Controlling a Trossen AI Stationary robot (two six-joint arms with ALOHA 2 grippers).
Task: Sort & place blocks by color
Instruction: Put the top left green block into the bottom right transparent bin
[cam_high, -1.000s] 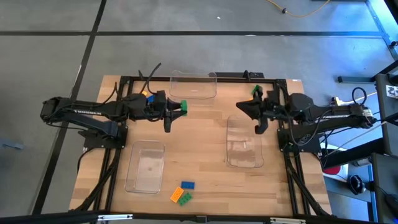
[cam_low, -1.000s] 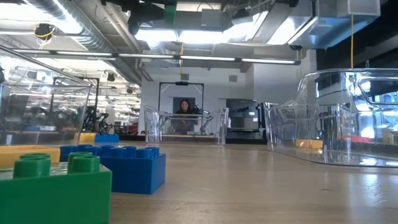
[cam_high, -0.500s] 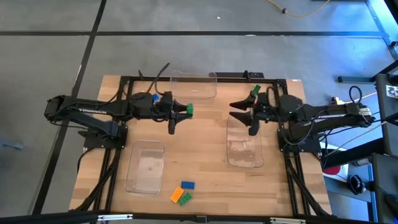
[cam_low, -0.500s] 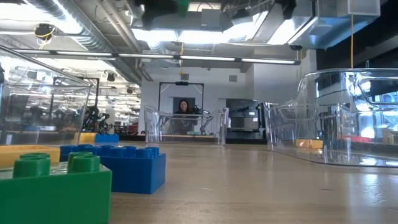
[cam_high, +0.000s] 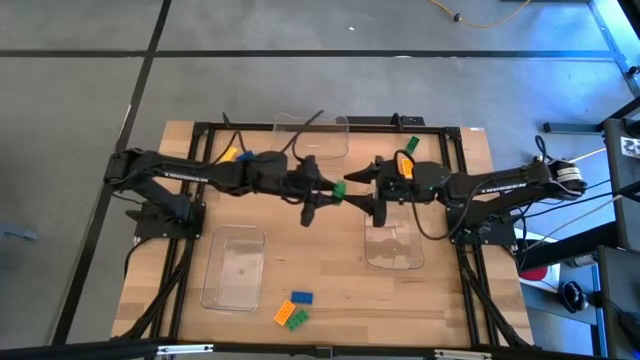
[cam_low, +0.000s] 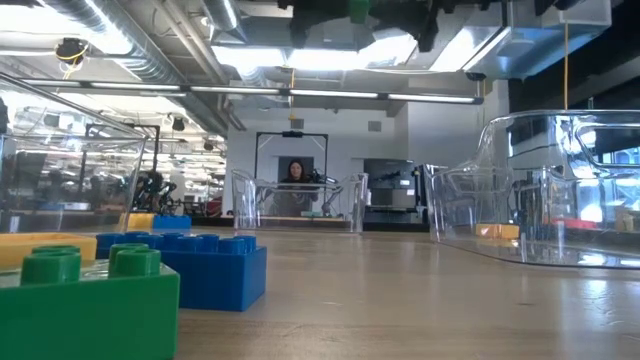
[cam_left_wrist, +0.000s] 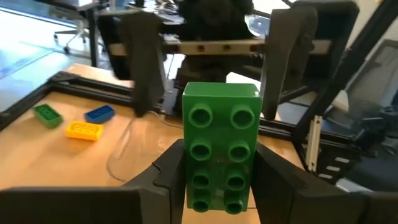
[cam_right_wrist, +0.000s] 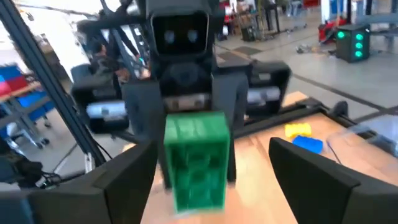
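Note:
Above the table's middle, my left gripper (cam_high: 328, 193) is shut on a green studded block (cam_high: 338, 189) and holds it out toward the right arm. My right gripper (cam_high: 361, 190) faces it, open. In the right wrist view its fingers (cam_right_wrist: 118, 186) stand wide on either side of the green block (cam_right_wrist: 196, 158), clear of it. An orange block (cam_high: 285, 314), a blue one (cam_high: 301, 297) and a green one (cam_high: 298, 321) lie flat near the front edge. Yellow and blue blocks (cam_right_wrist: 300, 130) lie at the far left, and others (cam_left_wrist: 84, 129) at the far right. My left gripper pinches the green block by its two long sides (cam_left_wrist: 189, 193), at its lower end, between its two fingers (cam_left_wrist: 163, 177). The fingers come level from the table's left and lie across the upright block. The block sticks out past them, studs toward my left wrist, clear of the table.
Three clear trays stand on the wooden table: one at the far edge (cam_high: 311, 137), one on the right (cam_high: 392, 240) just below my right gripper, one at the front left (cam_high: 233, 268). The black arm frame (cam_high: 200, 128) runs round the table.
My left gripper has carried the green block from the far left toward the table's middle, keeping it at the same height. My right gripper has come from the right toward the block and has opened, so its fingers now stand around the block's free end.

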